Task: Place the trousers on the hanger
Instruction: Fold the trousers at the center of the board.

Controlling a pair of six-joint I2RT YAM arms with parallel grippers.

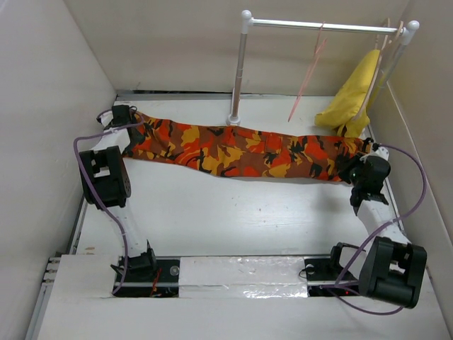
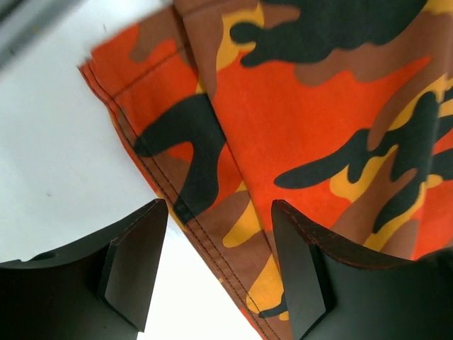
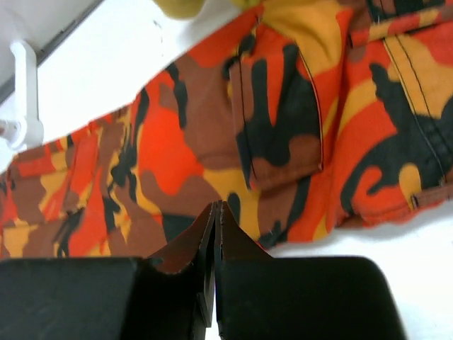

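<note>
At 6 o'clock the two arm bases sit on the near edge of the table (image 1: 233, 212), and from there to the near edge of the trousers (image 1: 241, 152) the white top lies bare, the widest open room in view

The trousers lie flat and stretched across the middle, from 10 o'clock to 3 o'clock, each end close to a side edge of the table and to the side walls (image 1: 42, 106) beyond

At 3 o'clock the right hand (image 3: 216, 212) sits at the near edge of the trousers' right end, beside a stitched pocket; its fingers (image 3: 233, 244) are pressed tight together, and I cannot tell whether any cloth is pinched between them

At 10 o'clock the left hand (image 2: 219, 262) is spread wide over the left end, one finger (image 2: 134, 269) above bare table, the other above the cloth, with the stitched hem running between them; it holds nothing

Behind the trousers only a narrow strip of table remains. The foot of the white rail (image 1: 318, 27) stands at 12 o'clock, just beside the far edge of the trousers

The rail carries two things: the pink hanger (image 1: 308, 78) hangs near its middle, well apart from the trousers, and a yellow cloth (image 1: 350, 95) hangs at its right end, at 2 o'clock, reaching down near the trousers' right end
</note>
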